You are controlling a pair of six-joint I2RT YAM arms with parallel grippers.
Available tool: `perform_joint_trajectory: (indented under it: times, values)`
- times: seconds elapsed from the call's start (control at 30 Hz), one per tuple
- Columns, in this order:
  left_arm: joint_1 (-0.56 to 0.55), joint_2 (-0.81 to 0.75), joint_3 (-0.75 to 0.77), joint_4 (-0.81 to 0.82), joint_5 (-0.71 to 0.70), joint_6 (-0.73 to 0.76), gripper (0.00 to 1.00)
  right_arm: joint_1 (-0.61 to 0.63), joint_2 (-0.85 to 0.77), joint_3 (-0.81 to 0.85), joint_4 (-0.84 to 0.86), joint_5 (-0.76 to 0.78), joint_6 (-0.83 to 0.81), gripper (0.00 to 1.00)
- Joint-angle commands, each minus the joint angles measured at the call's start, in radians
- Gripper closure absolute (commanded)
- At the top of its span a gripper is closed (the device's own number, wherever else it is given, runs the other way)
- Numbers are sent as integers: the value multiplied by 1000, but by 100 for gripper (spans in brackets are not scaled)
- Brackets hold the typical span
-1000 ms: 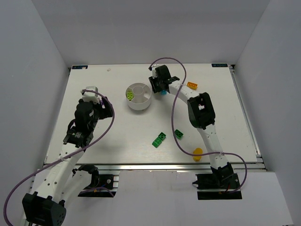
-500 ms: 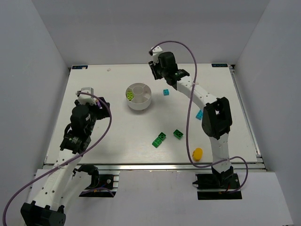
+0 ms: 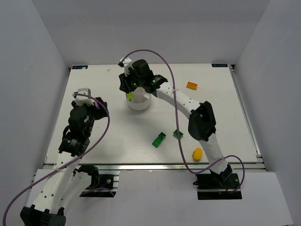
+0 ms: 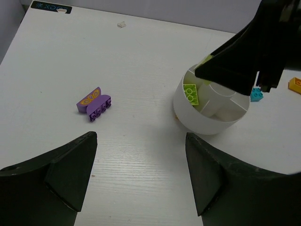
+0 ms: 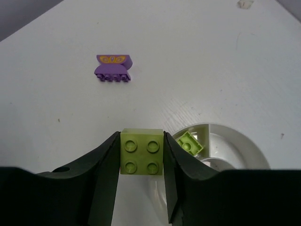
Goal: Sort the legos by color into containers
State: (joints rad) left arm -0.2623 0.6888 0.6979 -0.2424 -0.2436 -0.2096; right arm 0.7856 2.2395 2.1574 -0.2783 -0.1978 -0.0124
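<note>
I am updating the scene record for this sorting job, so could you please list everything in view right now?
table: one, white, under everything
divided dish: one, white, far middle
stored lime brick: one, lime, in an outer section of the dish
held lime brick: one, lime, over the dish's rim
purple brick: one, purple with an orange mark, left of the dish
cyan brick: one, cyan, right of the dish
orange brick: one, orange, far right
bright green brick: one, near middle
dark green brick: one, right of it
yellow round piece: one, near right
white scrap: one, far edge
left gripper: black, open
right gripper: black, shut on the held lime brick
</note>
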Motion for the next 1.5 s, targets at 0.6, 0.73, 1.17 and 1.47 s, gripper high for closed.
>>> perform_joint_trajectory:
  times: [0.6,0.73,1.17,1.47]
  values:
    - [-3,-15,-1,-5,7,1,15,49,97,-44,50,193,-123,84]
    - [-3,-15,-1,-3,10,3,15,60,92,-48,59,276,-152,79]
    - [-3,-17,-3,-3,12,1,15,66,91,-70,65,331,-184,53]
    - [-3,-15,-3,-3,12,3,14,70,63,-65,65,316,-179,46]
